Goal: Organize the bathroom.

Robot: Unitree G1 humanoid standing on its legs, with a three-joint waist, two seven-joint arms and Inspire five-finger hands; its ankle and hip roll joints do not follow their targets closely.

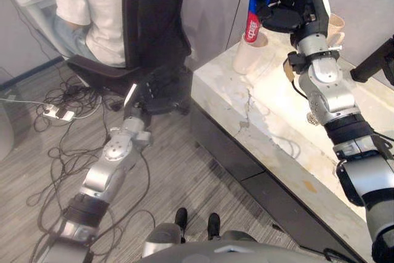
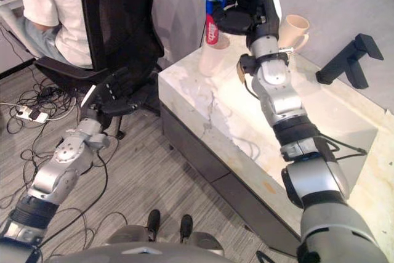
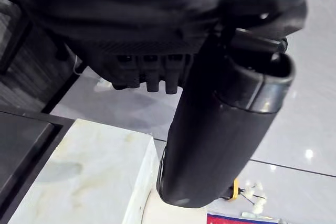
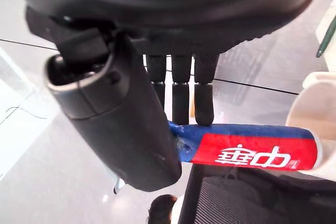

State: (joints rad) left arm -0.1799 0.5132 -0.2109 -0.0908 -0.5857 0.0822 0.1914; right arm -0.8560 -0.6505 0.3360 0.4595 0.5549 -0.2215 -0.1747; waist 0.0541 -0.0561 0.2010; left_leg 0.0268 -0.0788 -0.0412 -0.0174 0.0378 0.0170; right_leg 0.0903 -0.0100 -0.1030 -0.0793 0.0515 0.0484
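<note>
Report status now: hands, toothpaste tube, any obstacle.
Right hand pinches toothpaste tube, its lower end in the cup at the counter corner. Left hand open, idle near office chair. Mug close behind right hand.

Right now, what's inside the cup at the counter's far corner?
A red-and-blue toothpaste tube stands in the cream cup, its upper end pinched by the right hand fingers. The tube's lower end and anything else inside are hidden by the cup wall.
</note>
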